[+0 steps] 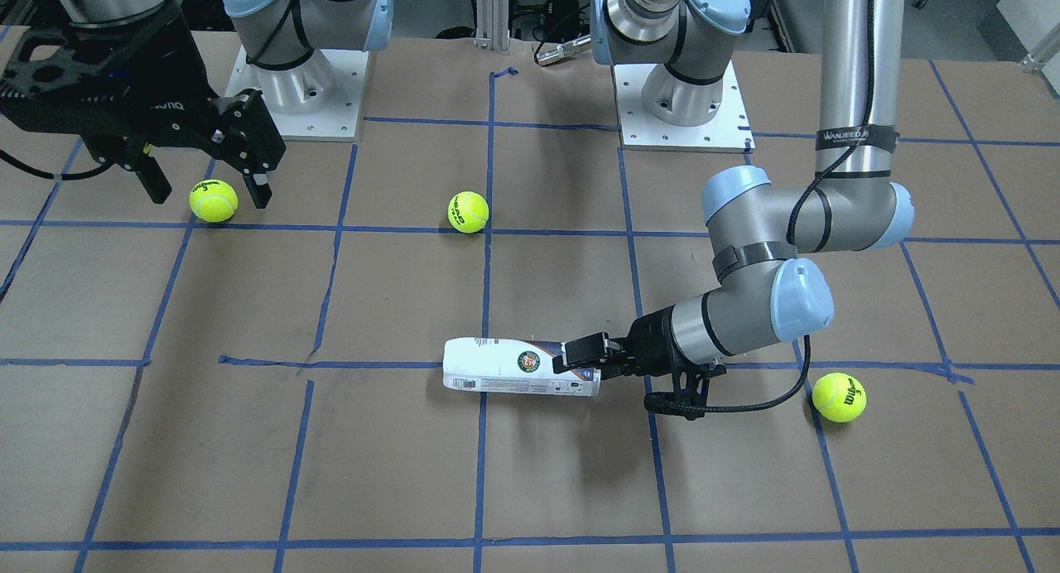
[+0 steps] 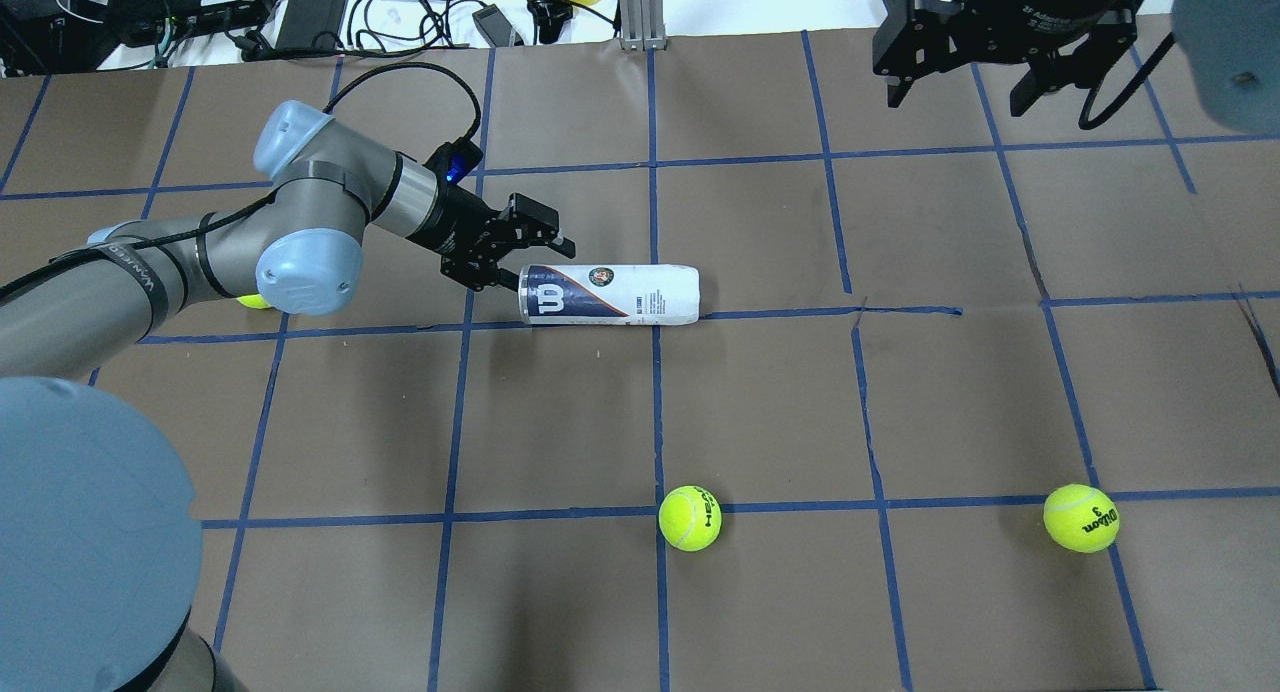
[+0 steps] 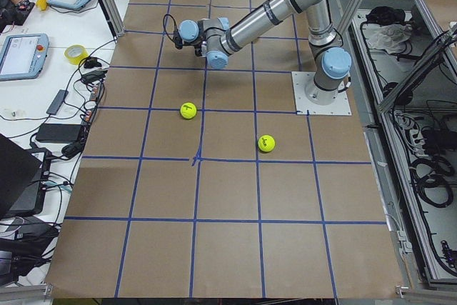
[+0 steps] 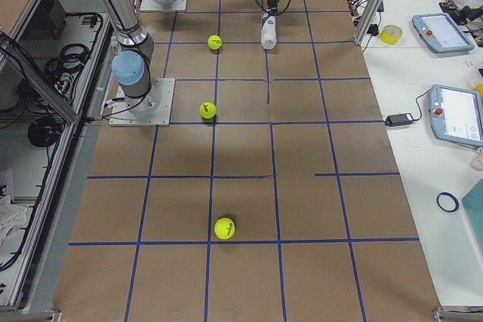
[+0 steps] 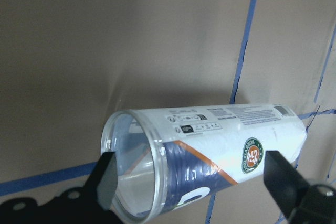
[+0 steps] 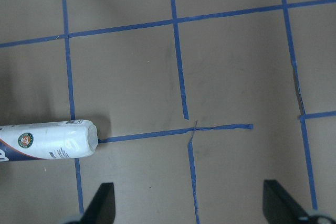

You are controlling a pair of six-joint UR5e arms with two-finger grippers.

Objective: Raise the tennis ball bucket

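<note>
The tennis ball bucket [image 2: 610,293], a clear tube with a white-and-navy label, lies on its side on the brown table near the middle. It also shows in the front view [image 1: 517,367] and the right side view [image 4: 268,33]. My left gripper [image 2: 540,264] is open, low over the table at the tube's open end. In the left wrist view its gripper [image 5: 194,182] has one finger on each side of the tube's [image 5: 210,156] rim, with a gap only on the right. My right gripper [image 2: 955,92] is open and empty, held high and far from the tube; the tube's closed end [image 6: 52,140] shows in its wrist view.
Three yellow-green tennis balls lie loose: one [image 2: 690,518] near the front middle, one [image 2: 1081,518] at front right, one [image 2: 255,301] half hidden under my left arm. In the front view my right gripper [image 1: 207,175] hangs over a ball [image 1: 213,201]. Blue tape lines [image 2: 655,392] grid the table.
</note>
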